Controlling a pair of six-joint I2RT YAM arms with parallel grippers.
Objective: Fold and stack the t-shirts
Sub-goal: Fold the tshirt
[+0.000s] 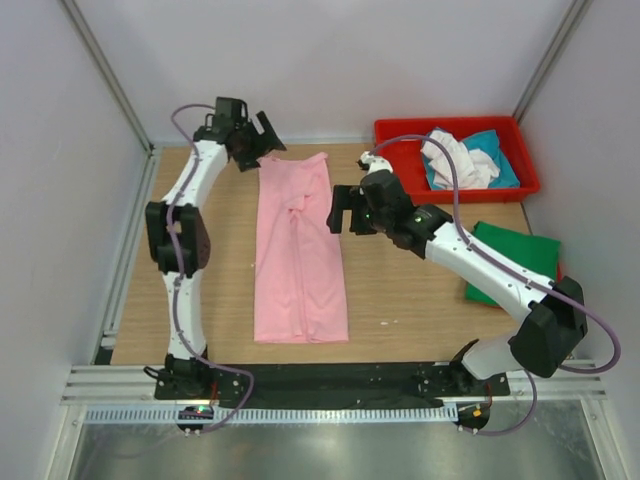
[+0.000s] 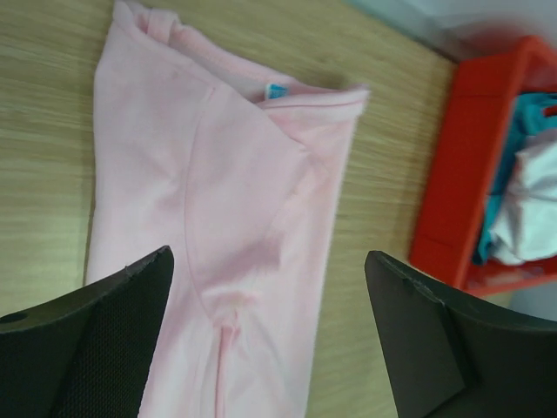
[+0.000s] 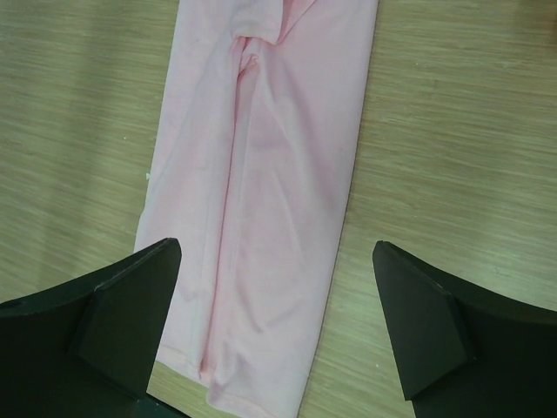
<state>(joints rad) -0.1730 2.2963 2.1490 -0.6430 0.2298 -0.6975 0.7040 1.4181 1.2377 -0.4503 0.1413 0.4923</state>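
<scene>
Centre of the top view: light pink t-shirt (image 1: 300,250), folded lengthwise into 1 long narrow strip, flat on the wooden table (image 1: 400,300), collar end toward the upper edge. Upper left: left gripper (image 1: 258,142), by the strip's upper left corner, jaws spread wide, nothing between them. Centre right: right gripper (image 1: 345,212), just beside the strip's right edge, jaws likewise spread and empty, pink cloth below in the wrist view. Upper right: red tray (image 1: 470,192) holding 1 white t-shirt (image 1: 455,160) and 1 teal t-shirt (image 1: 497,150), both crumpled. Right side, below the tray: dark green t-shirt (image 1: 520,255), folded flat, partly hidden by the right arm.
</scene>
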